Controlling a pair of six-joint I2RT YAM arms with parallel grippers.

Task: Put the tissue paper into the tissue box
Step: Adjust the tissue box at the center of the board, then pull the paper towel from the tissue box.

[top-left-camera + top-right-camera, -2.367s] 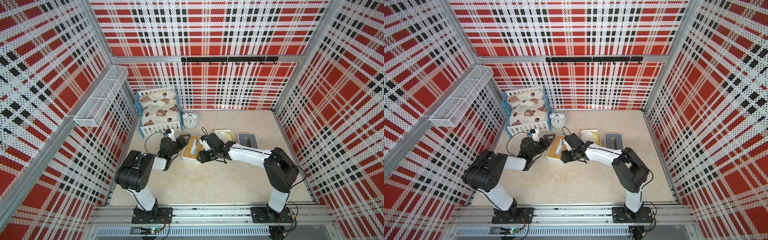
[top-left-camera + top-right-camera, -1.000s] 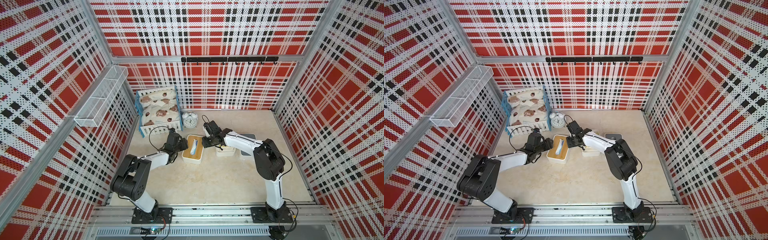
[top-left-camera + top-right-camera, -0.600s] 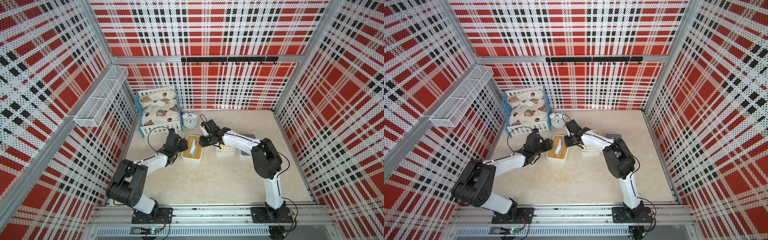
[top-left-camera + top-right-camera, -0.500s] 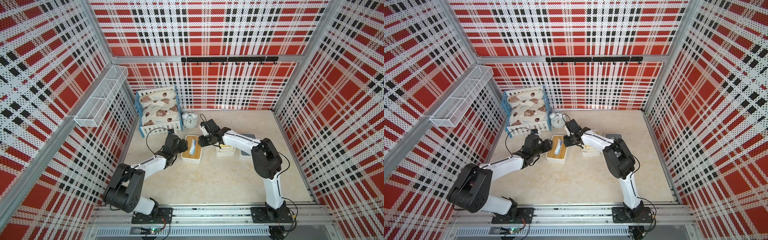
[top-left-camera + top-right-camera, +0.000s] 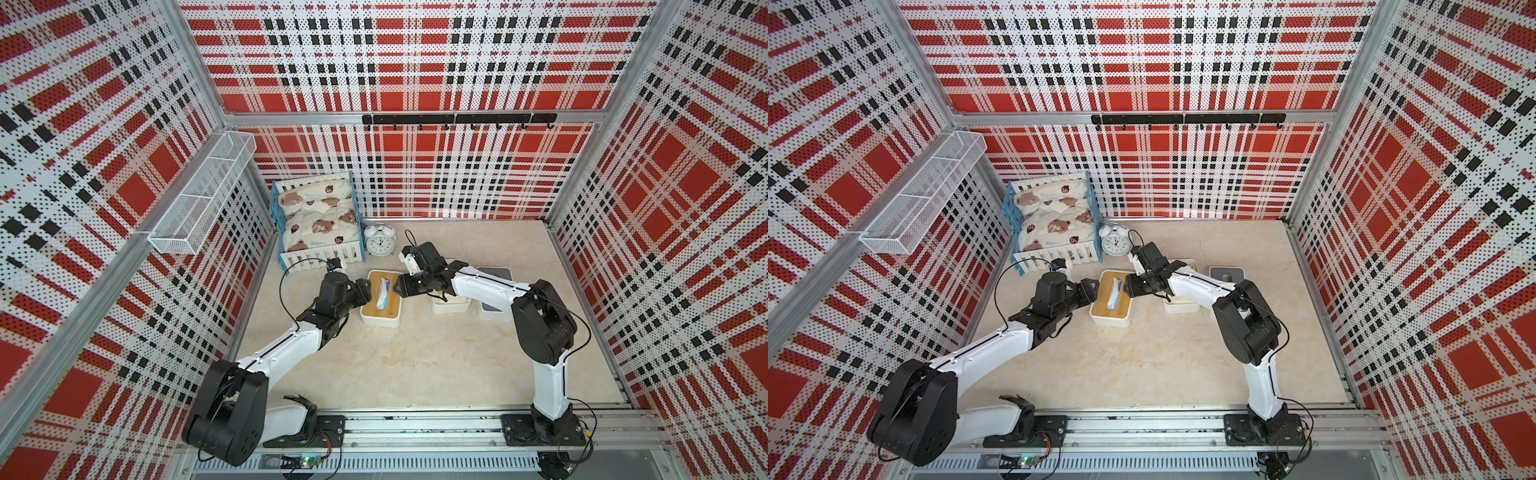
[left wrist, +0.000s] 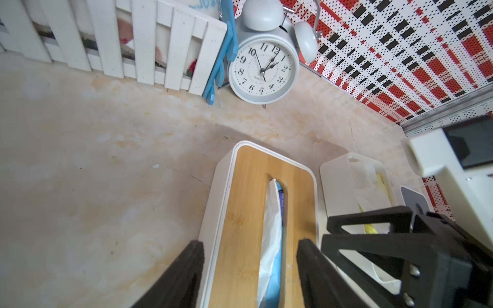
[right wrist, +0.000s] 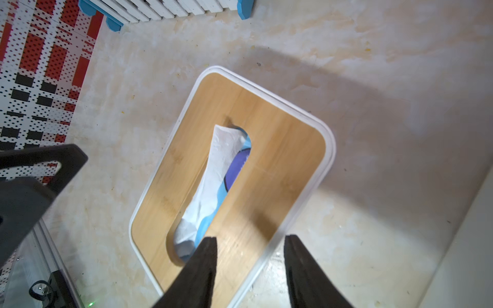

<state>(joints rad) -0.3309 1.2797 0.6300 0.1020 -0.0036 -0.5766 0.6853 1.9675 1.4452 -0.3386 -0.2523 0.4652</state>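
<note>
My left gripper (image 6: 249, 241) hangs open beside the tissue box (image 6: 245, 186), above its left edge. My right gripper (image 7: 249, 240) hangs spread, empty, near the tissue paper (image 7: 213, 173) in the slot.

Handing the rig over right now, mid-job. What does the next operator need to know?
Left gripper: open, holding nothing, jaws above and beside the tissue box's left edge; contact unclear.
Right gripper: open, holding nothing, above the box's opposite edge.
Tissue paper: inside the box, one sheet poking up through the slot of the bamboo lid.
Done: tissue loaded, lid on.
Left: probably only backing both arms away and checking that the lid sits flush.
</note>
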